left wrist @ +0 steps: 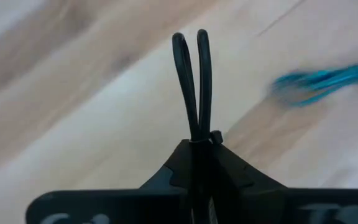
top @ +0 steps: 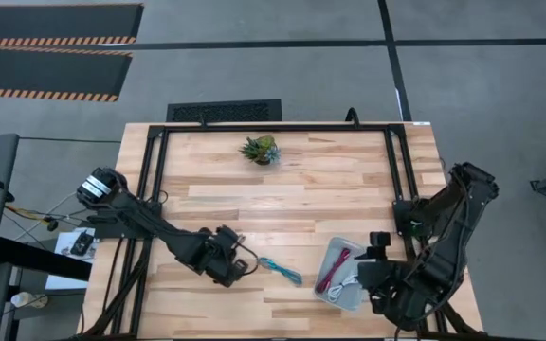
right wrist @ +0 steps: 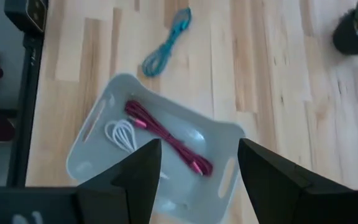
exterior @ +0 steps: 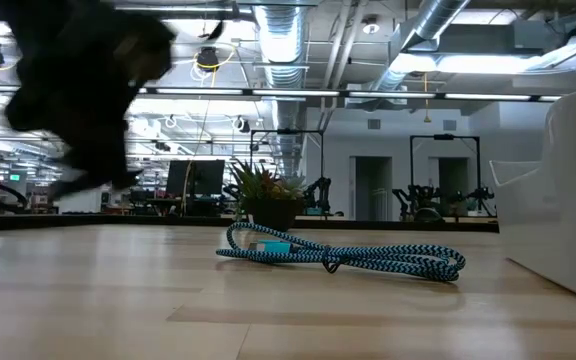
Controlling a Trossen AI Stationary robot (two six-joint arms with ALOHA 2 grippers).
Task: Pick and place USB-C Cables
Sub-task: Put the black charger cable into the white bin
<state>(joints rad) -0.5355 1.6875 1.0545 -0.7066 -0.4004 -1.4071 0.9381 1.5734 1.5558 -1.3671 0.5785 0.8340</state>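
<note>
The teal cable (top: 282, 271) is a thin braided cord folded into a long narrow bundle, lying flat on the wooden table (top: 301, 189) between the two arms and just beside the tray (top: 329, 288); in the low view its looped strands stretch out in front of the small plant (exterior: 265, 196). The maroon cable (right wrist: 166, 137) lies slantwise inside the pale tray, and the white cable (right wrist: 122, 135) sits coiled beside it in the same tray, the two close but seemingly apart. The black cable (left wrist: 191, 84) is a folded loop sticking out from the left gripper (top: 232, 262), whose jaws are pinched tight on it above the table, near the teal cable. The right gripper (right wrist: 197, 163) hangs over the tray with its jaws spread wide, holding nothing and touching nothing.
</note>
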